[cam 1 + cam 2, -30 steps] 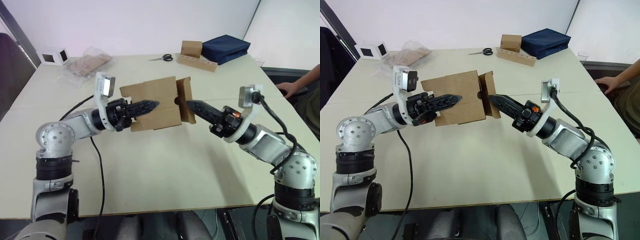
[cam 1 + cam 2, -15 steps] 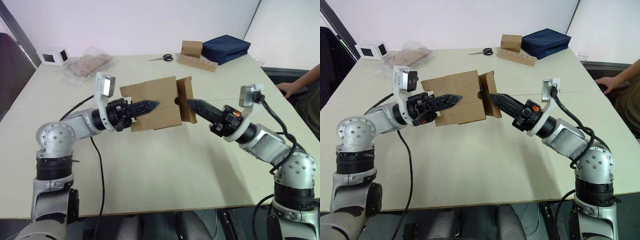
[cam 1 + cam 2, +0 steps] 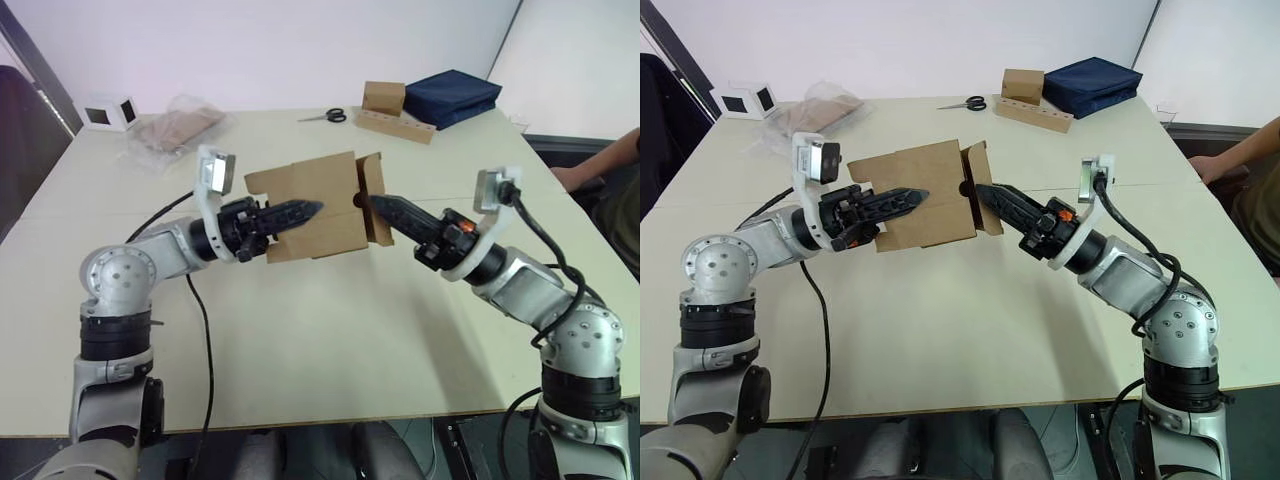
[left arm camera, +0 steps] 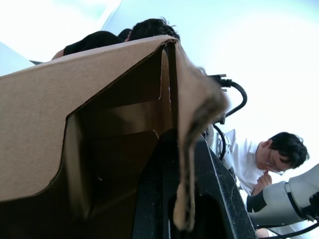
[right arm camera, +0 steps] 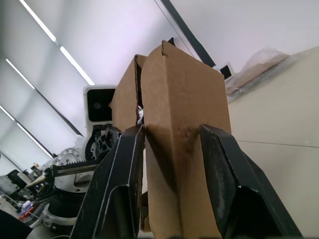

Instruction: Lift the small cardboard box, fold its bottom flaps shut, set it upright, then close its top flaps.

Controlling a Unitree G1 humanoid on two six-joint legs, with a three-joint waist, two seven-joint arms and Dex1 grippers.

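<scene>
The small cardboard box (image 3: 310, 180) hangs on its side above the table (image 3: 330, 320), its open ends facing left and right. My left gripper (image 3: 312, 208) is shut on the box's near wall, whose edge runs between its fingers (image 4: 219, 194) in the left wrist view. My right gripper (image 3: 376, 203) is open at the box's right end. A flap (image 5: 187, 124) stands between and just beyond its fingers (image 5: 127, 164). The right-end flaps (image 3: 377, 228) stick out partly folded. I cannot tell which end is the bottom.
At the far edge lie scissors (image 3: 325, 116), a brown box on a cardboard strip (image 3: 385, 100) and a blue bag (image 3: 452, 95). A plastic bag (image 3: 175, 128) and a small white box (image 3: 105, 113) sit far left. A person's arm (image 3: 600, 165) rests at the right.
The box and my left gripper have shifted slightly to the right. My right arm has moved a little left, and its fingertips stay at the right-end flap.
</scene>
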